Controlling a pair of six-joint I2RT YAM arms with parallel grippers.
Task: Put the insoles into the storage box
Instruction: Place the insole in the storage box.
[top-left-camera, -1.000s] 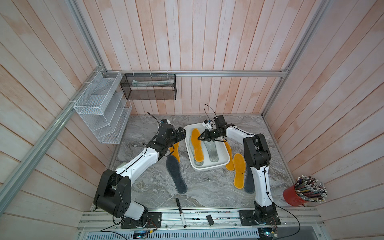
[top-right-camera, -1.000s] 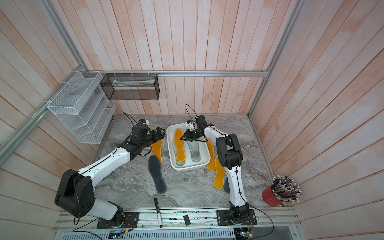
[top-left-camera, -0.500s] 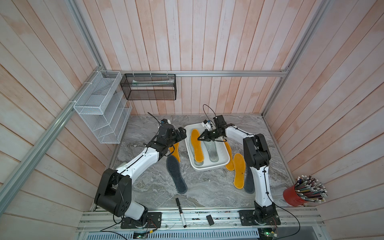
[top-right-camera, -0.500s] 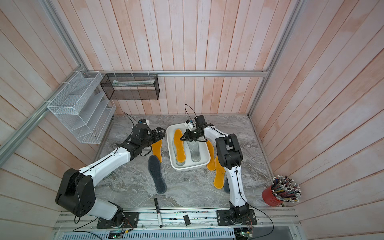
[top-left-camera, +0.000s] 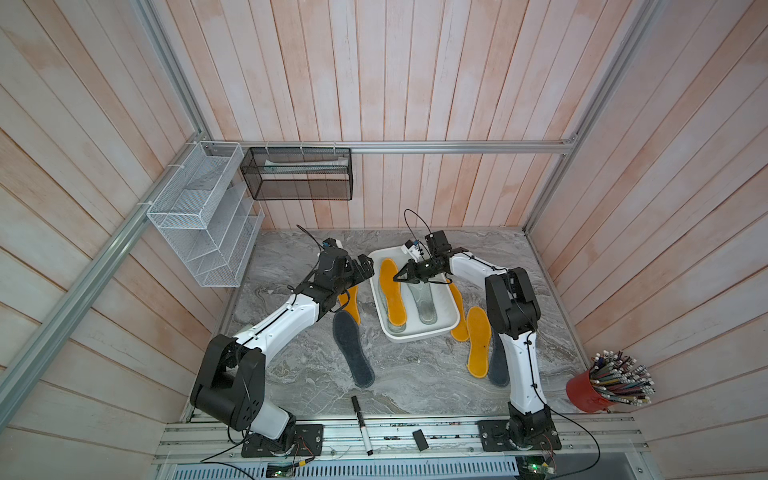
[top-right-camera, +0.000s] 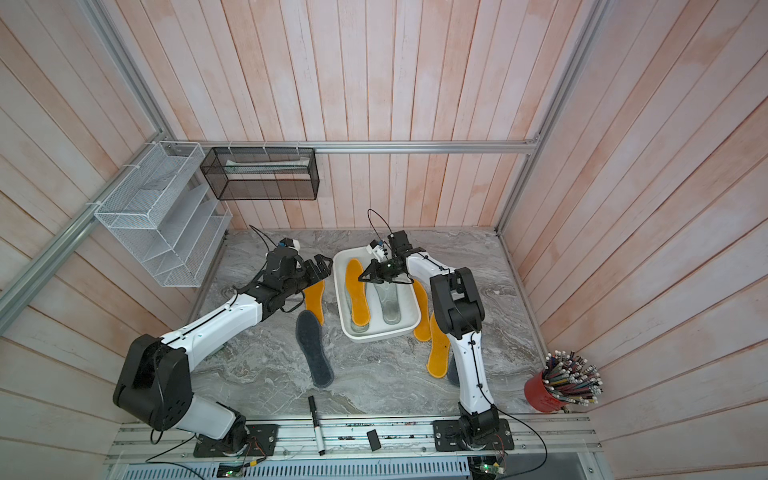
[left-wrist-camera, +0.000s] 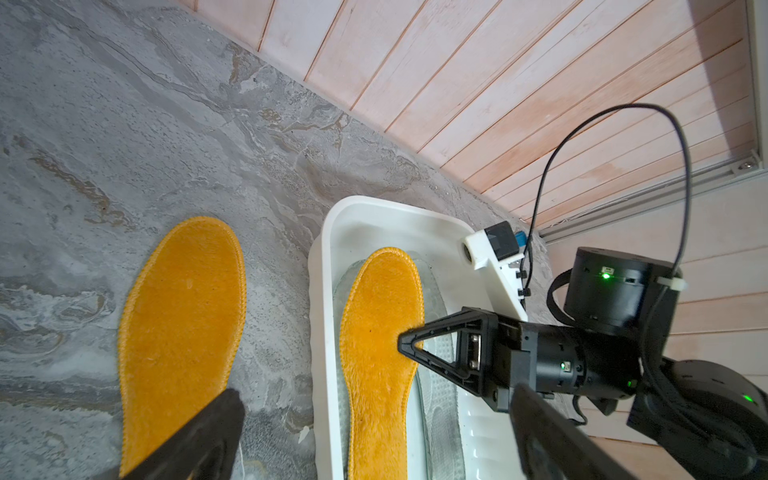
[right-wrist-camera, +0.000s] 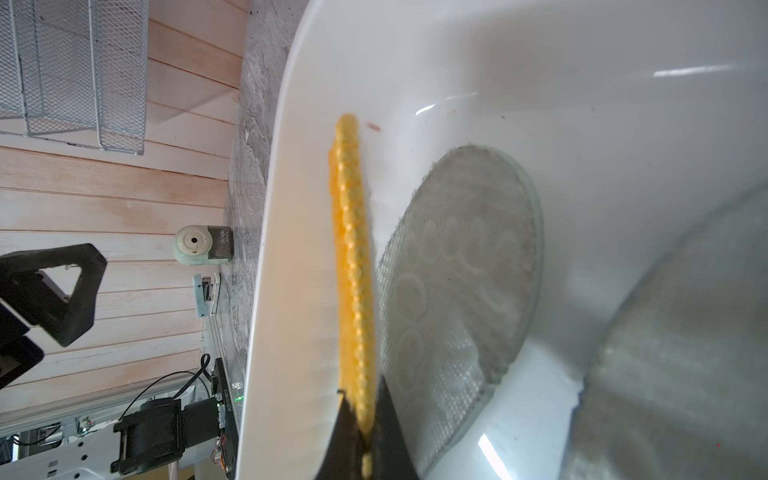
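The storage box (top-left-camera: 419, 336) (top-right-camera: 379, 336) is a white tub at mid-table. Inside lie a yellow insole (top-left-camera: 394, 297) (left-wrist-camera: 374, 374) and a pale patterned insole (top-left-camera: 424, 305) (right-wrist-camera: 457, 270); another pale one peeks from under the yellow. My right gripper (top-left-camera: 397, 277) (right-wrist-camera: 361, 436) is shut on that yellow insole's inner edge. My left gripper (top-left-camera: 365, 266) (left-wrist-camera: 376, 395) hangs open by the box's left rim, over a yellow insole (top-left-camera: 351, 301) (left-wrist-camera: 178, 311) on the table. A dark grey insole (top-left-camera: 353, 349) lies nearer the front.
Two yellow insoles (top-left-camera: 477, 340) and a dark grey one (top-left-camera: 498, 365) lie right of the box, partly under my right arm. A white wire rack (top-left-camera: 203, 216) and black mesh basket (top-left-camera: 297, 174) hang on the walls. A red pencil cup (top-left-camera: 590, 395) and marker (top-left-camera: 361, 424) sit in front.
The right gripper's jaws have closed on the yellow insole's edge inside the box. The left gripper has opened a little wider. Both arms have hardly moved.
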